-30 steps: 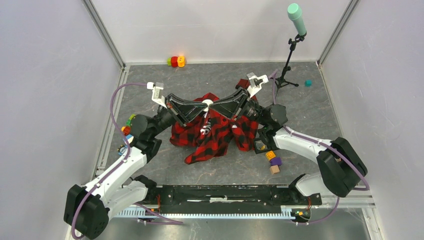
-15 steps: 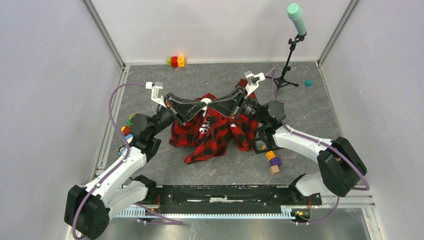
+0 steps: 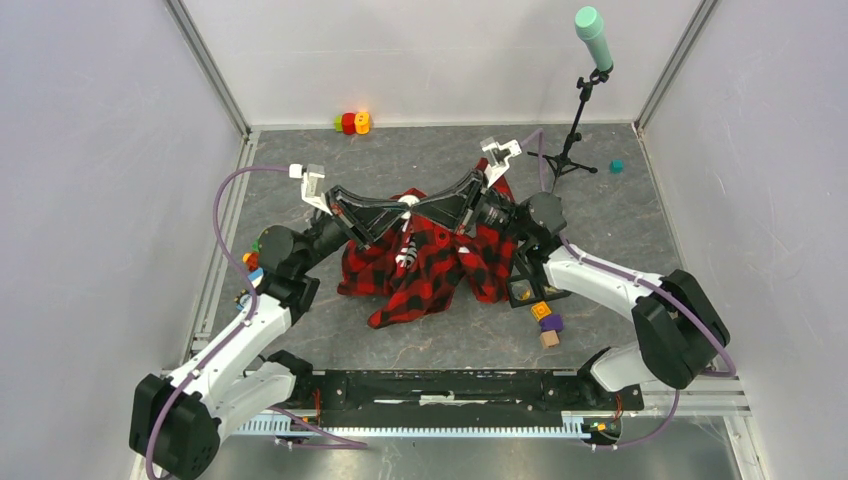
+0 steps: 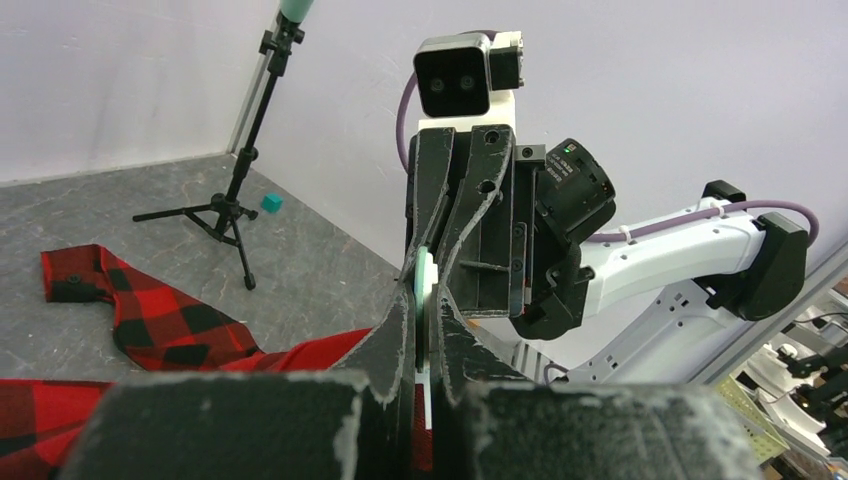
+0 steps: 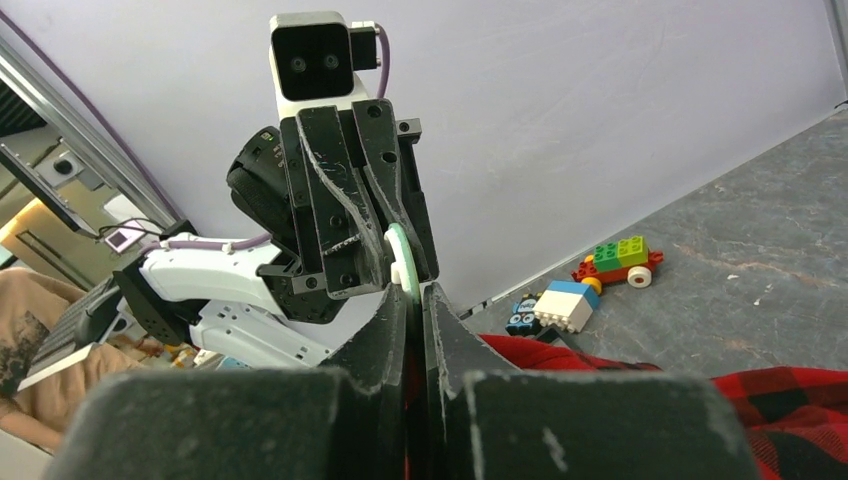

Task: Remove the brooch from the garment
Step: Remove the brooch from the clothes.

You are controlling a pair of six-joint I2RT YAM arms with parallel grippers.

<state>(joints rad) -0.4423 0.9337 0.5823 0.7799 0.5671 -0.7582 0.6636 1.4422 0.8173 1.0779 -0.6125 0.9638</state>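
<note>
A: Top view bright, light even and diffuse; only soft shadows on the table [image 3: 450, 340]. Walls [image 3: 100, 200] lean outward at the edges.
B: Wrist views: left fingers [image 4: 395, 345], right fingers [image 5: 390, 335] v. close, blurred; bkgd sharp.

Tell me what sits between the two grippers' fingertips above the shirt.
A small white-and-mint disc, apparently the brooch, pinched edge-on by the left gripper and right gripper. Both wrist views show it.

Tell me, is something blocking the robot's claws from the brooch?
Nothing visible is. The left gripper and right gripper meet tip to tip above the garment, both pinching the pale round brooch.
</note>
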